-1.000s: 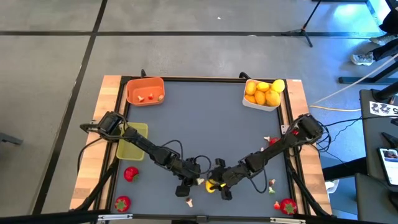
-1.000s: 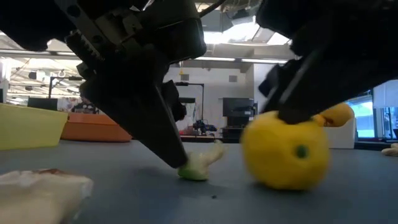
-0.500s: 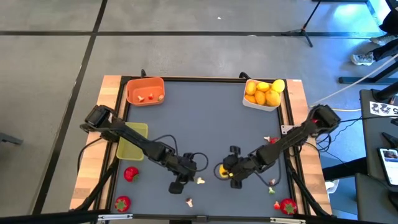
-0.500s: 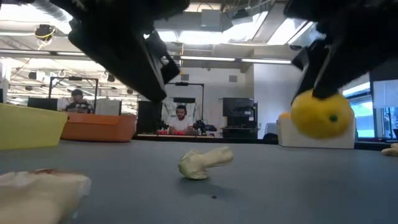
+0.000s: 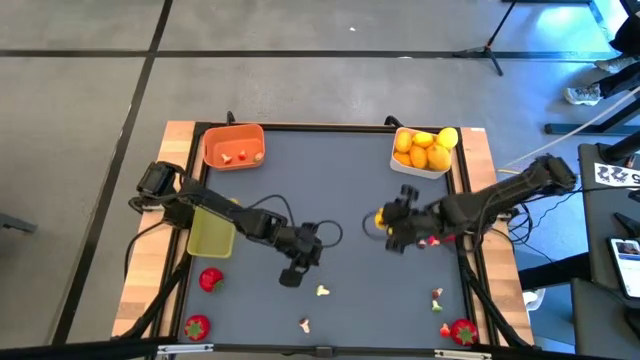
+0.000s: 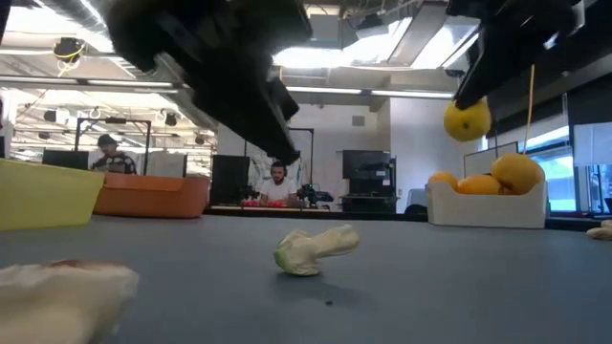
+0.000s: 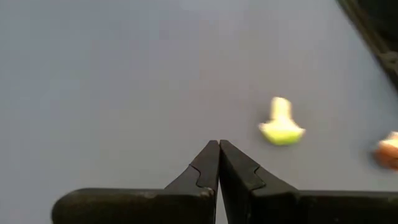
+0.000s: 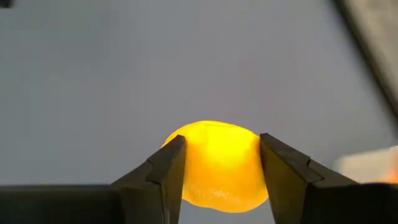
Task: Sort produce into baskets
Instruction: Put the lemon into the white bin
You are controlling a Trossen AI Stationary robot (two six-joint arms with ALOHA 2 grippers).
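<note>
My right gripper [image 5: 384, 220] is shut on a round yellow citrus fruit [image 8: 216, 163], held above the table's right middle, on the near side of the white basket [image 5: 421, 165] of yellow and orange citrus. My left gripper [image 5: 291, 277] is shut and empty above the table's near middle. A small pale green-and-white bit [image 5: 322, 291] lies on the table just to its right; it also shows in the left wrist view [image 7: 281, 124] and the low view [image 6: 311, 250]. The orange basket [image 5: 233, 146] stands far left, the yellow-green basket [image 5: 212, 227] at the left edge. My right gripper pinches the yellow fruit's two opposite sides [image 8: 186, 162] between its two fingers. The fruit is lifted clear of the table, as the low view [image 6: 467, 119] shows.
Red strawberry-like pieces lie near the left front [image 5: 210, 279] [image 5: 196, 326] and at the right front corner [image 5: 462, 331]. Small pale-and-red bits lie near the front [image 5: 304, 324] and right [image 5: 438, 297]. People sit in the room beyond the table [image 6: 277, 182].
My right gripper has lifted the yellow fruit off the table and carried it up and toward the far right, toward the white basket. My left gripper has risen off the pale green bit, which stays lying on the table, and drawn back a little toward the far side.
</note>
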